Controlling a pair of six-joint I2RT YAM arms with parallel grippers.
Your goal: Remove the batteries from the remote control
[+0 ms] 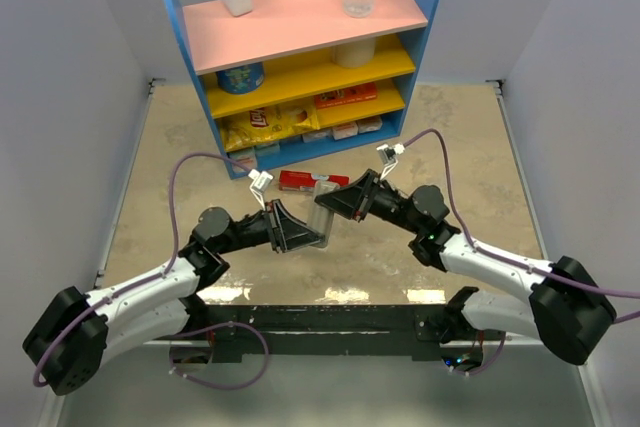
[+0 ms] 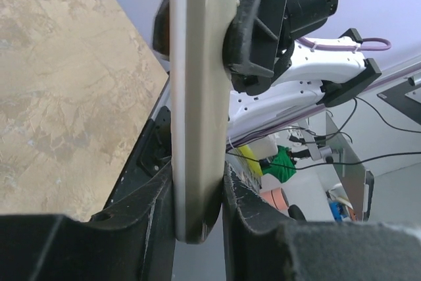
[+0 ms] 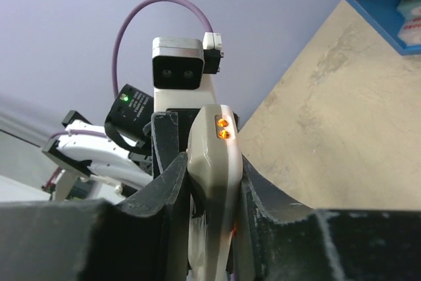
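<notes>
The remote control (image 1: 321, 217) is a slim grey bar held in the air between both arms, above the middle of the table. My left gripper (image 1: 303, 232) is shut on its lower end; in the left wrist view the remote (image 2: 200, 97) rises between my fingers (image 2: 154, 212). My right gripper (image 1: 341, 202) is shut on its upper end; in the right wrist view the remote (image 3: 212, 156) shows two small orange lights at its tip between my fingers (image 3: 171, 182). The right gripper's black jaws also show in the left wrist view (image 2: 258, 31). The batteries are hidden.
A flat red box (image 1: 299, 181) lies on the table just behind the grippers. A blue shelf unit (image 1: 300, 57) with pink and yellow shelves, snack packs and bottles stands at the back. The beige tabletop (image 1: 470, 167) has white walls on both sides.
</notes>
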